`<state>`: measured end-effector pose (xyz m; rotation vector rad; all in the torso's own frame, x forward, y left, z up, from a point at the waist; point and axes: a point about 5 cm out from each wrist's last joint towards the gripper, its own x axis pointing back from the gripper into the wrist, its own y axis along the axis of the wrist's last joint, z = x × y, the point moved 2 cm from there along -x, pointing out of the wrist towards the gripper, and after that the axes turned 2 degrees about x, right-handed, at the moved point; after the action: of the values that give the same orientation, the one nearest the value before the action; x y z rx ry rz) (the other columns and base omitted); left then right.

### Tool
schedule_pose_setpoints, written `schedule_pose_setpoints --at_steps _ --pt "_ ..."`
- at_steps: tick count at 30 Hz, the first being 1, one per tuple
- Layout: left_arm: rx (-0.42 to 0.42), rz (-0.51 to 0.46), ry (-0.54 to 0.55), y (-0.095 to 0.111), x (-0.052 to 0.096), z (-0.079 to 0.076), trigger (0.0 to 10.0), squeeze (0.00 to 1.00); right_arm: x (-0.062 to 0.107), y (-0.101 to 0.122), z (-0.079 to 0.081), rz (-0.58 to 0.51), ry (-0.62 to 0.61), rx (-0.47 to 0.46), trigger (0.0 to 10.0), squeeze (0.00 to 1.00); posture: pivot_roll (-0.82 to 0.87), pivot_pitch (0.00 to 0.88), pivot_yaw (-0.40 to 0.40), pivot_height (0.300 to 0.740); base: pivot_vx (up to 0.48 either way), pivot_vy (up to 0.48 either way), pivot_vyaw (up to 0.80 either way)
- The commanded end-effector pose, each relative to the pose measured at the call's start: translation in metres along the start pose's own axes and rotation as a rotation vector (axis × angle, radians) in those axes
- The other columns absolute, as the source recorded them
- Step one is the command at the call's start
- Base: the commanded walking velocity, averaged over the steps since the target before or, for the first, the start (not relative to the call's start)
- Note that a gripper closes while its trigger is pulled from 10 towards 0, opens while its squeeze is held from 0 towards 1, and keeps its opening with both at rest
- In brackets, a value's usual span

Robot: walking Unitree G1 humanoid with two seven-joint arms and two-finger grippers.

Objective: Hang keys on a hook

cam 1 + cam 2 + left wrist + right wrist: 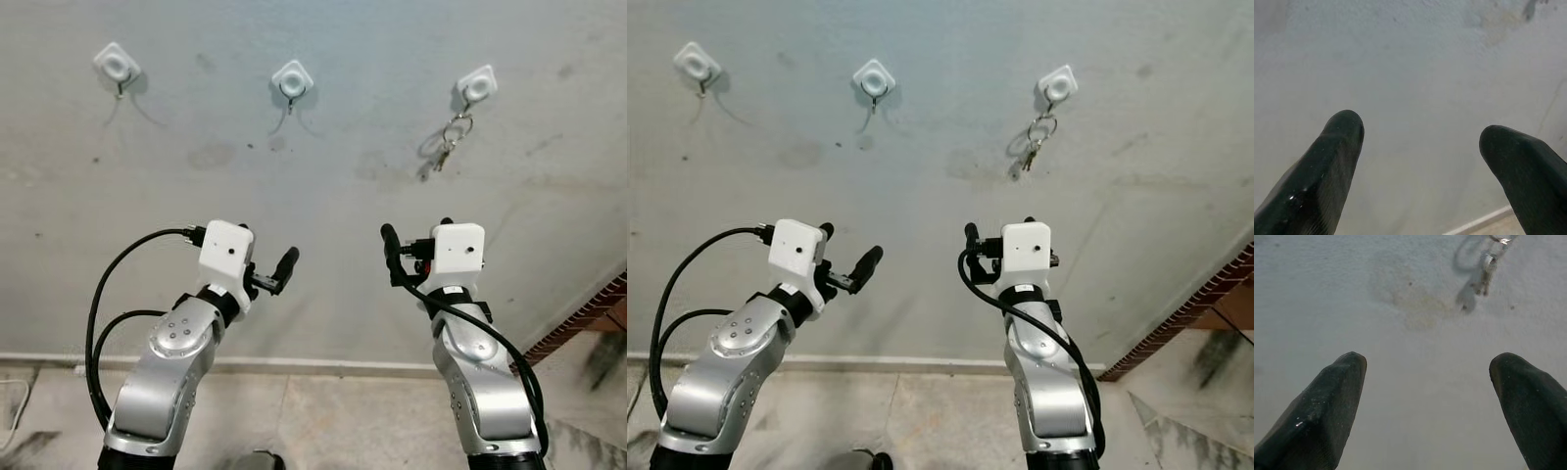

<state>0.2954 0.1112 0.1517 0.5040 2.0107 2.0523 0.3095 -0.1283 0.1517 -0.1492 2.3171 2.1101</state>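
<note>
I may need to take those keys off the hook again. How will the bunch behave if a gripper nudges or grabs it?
The keys dangle from the right hook on linked rings, so a nudge would probably set them swinging rather than sliding. The bunch looks loose and floppy, likely to shift between fingers. Being small metal pieces, it is probably light but slippery.

The setting is a plain interior corner of a home, likely an entry or utility area. A bare, grey-white plastered wall [323,196] carries stains and scuff marks. Three white adhesive hooks are mounted in a row: left hook [117,65], middle hook [292,78], right hook [477,86]. A set of keys [449,142] hangs from the right hook. A pale baseboard [323,365] meets a tiled floor [323,421] with visible joints. An exposed red brick edge [588,318] adjoins the wall at the right.
</note>
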Motion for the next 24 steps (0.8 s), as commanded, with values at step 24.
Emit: schedule_pose_setpoints --at_steps 24 --pt "-0.004 -0.012 -0.01 0.0028 -0.0028 -0.0055 10.0 0.0 0.0011 -0.0029 -0.006 0.013 -0.02 0.009 10.0 0.0 0.2 0.024 -0.035 0.74 -0.31 0.0 0.0"
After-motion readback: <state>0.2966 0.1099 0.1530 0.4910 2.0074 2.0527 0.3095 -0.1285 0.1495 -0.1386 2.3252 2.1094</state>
